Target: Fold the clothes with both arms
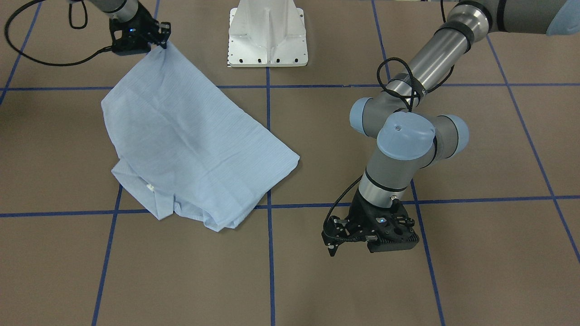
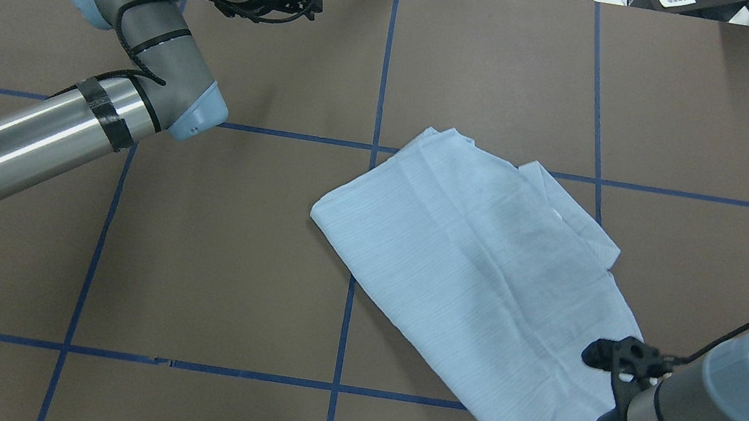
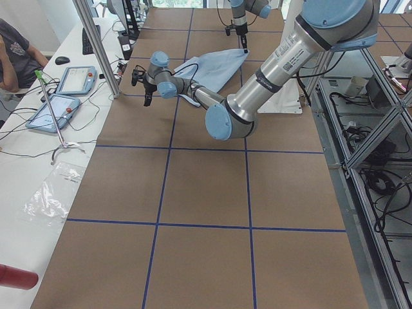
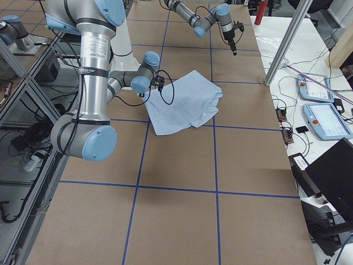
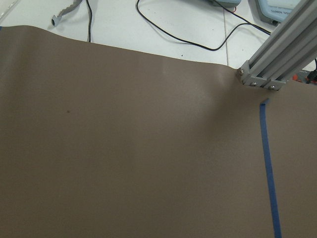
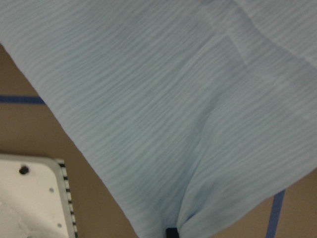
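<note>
The brown bench [image 1: 498,271] is crossed by blue tape lines [image 1: 270,253]. Its full length is shown only in the two side views.

The left arm [image 1: 408,136] is stretched over the robot's left half. The right arm [image 2: 723,411] is cut off by the frame in the front-facing view, where little more than its wrist is seen.

The light-blue shirt [image 1: 190,145] is laid partly folded on the robot's right half of the bench, across a tape crossing. One corner is drawn up towards the white pedestal [image 1: 267,36]. That corner is pinched between the closed fingers of the right gripper [image 1: 164,43]. The pinch is plain from the front and in the overhead view. In the right wrist view the frame is filled with cloth, gathered to a dark tip at the bottom edge.

The left gripper [image 1: 332,248] is held pointing down over bare bench, well apart from the shirt. Its fingers are spread wide open. Bench, tape, the foot of a metal post [image 5: 270,59] and part of the white desk beyond are shown in the left wrist view.

A small white speck [image 1: 149,186] is seen at the shirt's far edge, too small to identify.
</note>
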You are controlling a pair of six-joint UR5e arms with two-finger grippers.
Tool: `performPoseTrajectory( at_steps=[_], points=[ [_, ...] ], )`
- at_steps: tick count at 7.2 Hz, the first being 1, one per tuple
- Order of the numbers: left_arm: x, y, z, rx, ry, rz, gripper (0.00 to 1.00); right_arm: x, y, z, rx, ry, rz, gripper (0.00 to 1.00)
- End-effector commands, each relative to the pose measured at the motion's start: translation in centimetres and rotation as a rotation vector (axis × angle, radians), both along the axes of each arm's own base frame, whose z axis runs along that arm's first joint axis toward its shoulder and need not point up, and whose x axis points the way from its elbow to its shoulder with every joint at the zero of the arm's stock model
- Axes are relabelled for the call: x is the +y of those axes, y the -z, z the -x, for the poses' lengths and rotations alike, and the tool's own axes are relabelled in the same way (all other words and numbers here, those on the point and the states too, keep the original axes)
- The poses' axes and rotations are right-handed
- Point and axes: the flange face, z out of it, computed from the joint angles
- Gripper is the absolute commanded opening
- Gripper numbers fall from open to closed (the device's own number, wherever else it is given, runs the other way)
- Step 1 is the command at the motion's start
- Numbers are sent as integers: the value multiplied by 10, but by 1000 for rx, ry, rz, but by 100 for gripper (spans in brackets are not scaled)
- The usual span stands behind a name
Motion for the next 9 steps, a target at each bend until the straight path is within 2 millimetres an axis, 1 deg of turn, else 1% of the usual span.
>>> performPoseTrajectory(
  at_steps=[1,2,3,4,5,6,7,8,9],
  points=[
    [11,-15,7,-1,-2,-1,100,44,17,25,-7,51,23,99],
    [15,-14,6,4,-6,-5,100,37,20,31,-14,3,-16,100],
    [23,-9,-2,13,-19,-10,100,15,24,40,-19,-107,-84,100],
    [37,4,-12,31,-42,-25,100,-12,43,54,-55,-228,-156,100],
    [66,25,-32,63,-89,-49,100,-48,61,66,-78,-336,-195,100],
    [105,34,-44,95,-124,-32,100,-86,79,55,-106,-425,-213,100],
    [146,41,-47,143,-159,24,100,-117,83,33,-115,-493,-225,100],
    [185,41,-59,153,-190,74,100,-140,92,10,-134,-538,-231,100],
    [217,28,-84,154,-210,136,99,-154,99,-5,-149,-557,-224,100]
  ],
)
